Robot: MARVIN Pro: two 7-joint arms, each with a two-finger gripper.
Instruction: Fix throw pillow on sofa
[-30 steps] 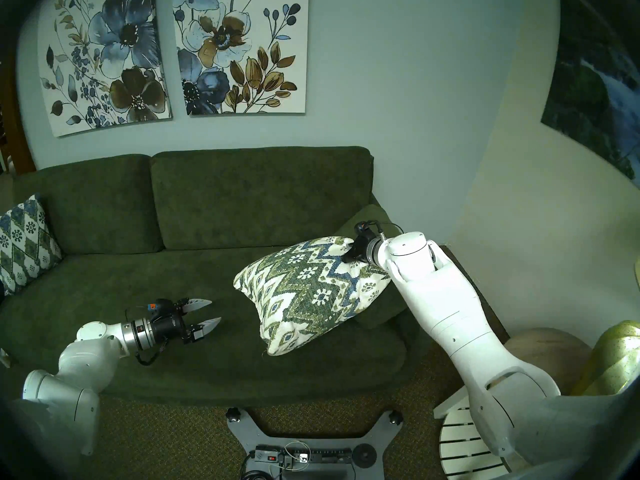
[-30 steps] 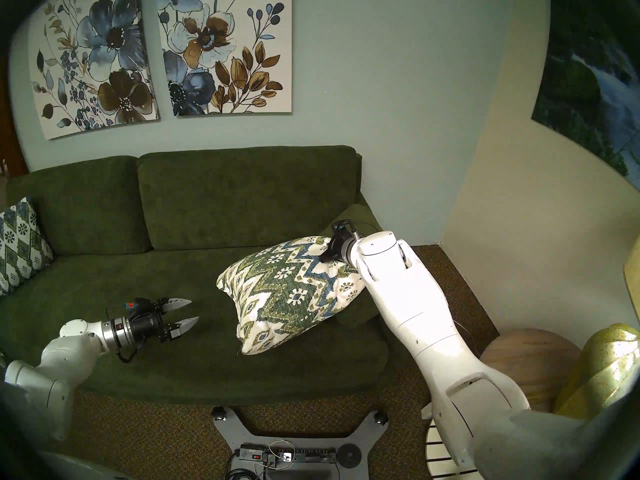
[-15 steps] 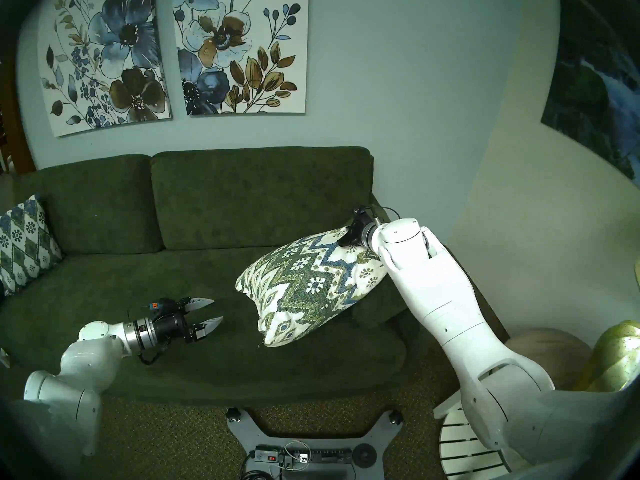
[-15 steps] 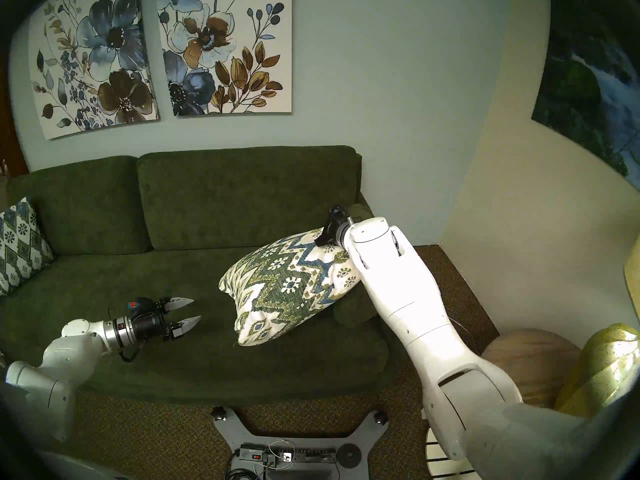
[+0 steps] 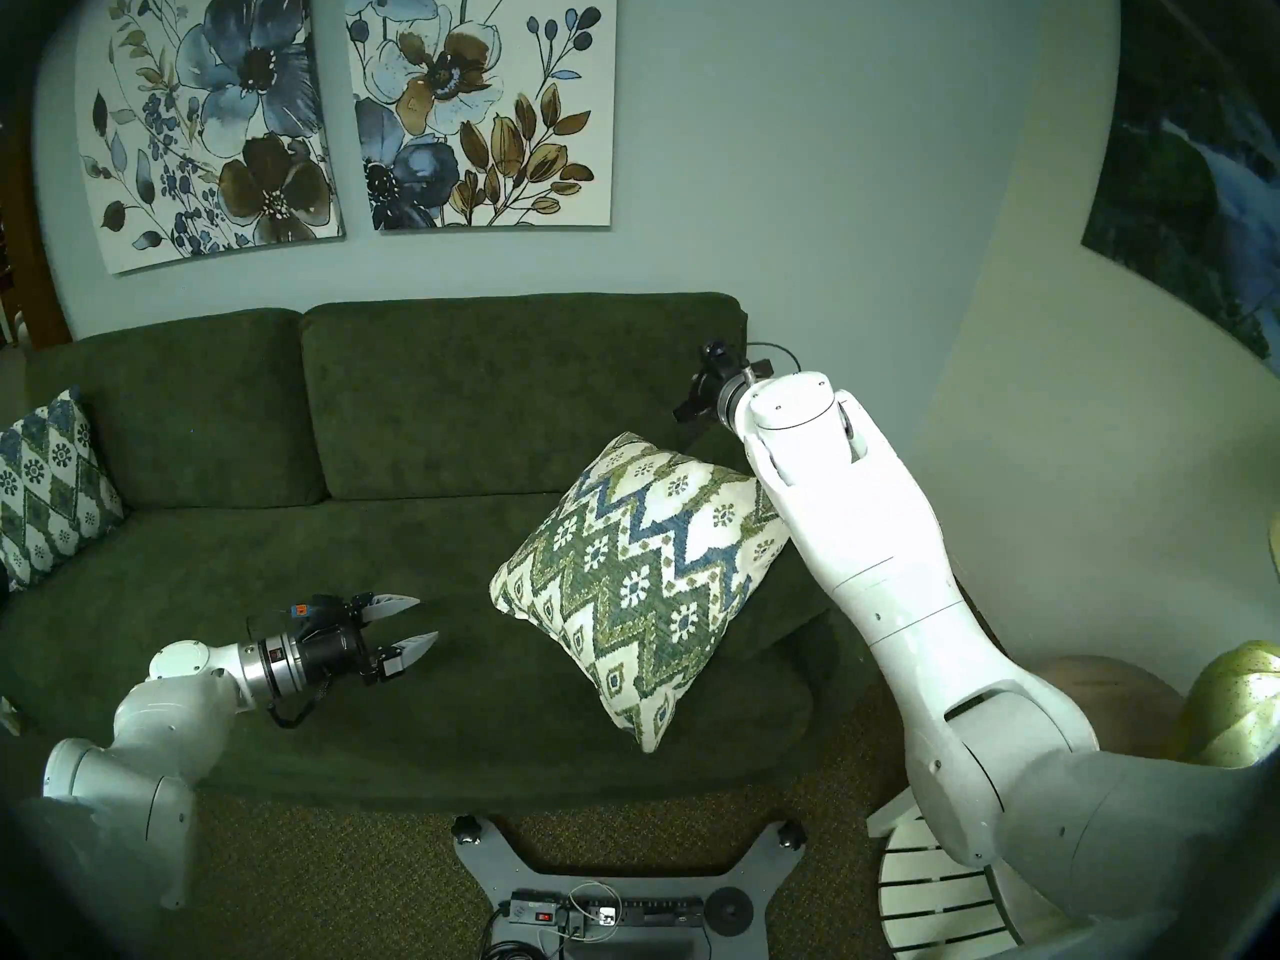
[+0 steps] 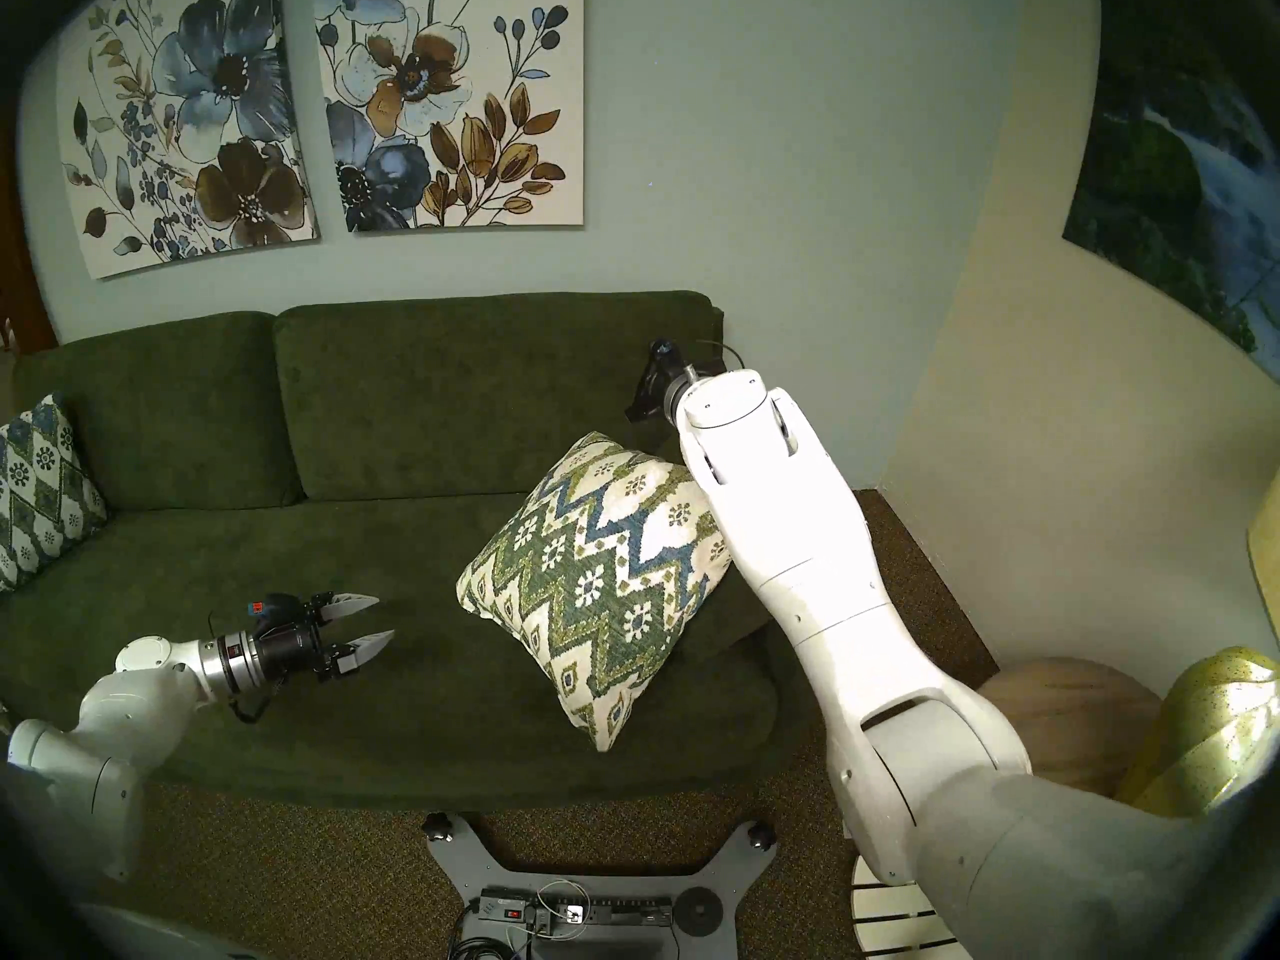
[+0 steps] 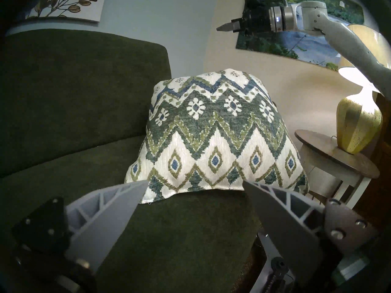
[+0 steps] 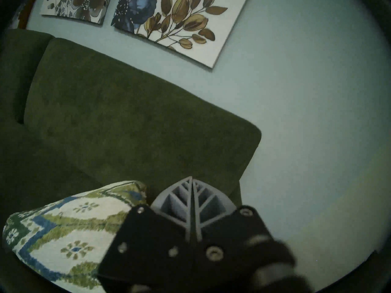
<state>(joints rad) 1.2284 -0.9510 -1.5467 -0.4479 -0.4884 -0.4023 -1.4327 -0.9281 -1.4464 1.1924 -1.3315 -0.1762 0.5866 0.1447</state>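
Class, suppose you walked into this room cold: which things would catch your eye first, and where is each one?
First the throw pillow, cream with green and blue zigzags, propped at the right end of the dark green sofa. Next the right gripper, shut and empty, raised clear above the pillow's top corner, while the left gripper hangs open over the seat. On the wall above hang two floral paintings.

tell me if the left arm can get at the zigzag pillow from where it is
Probably yes: the left end effector is open and faces the pillow across bare sofa seat, with nothing between them.
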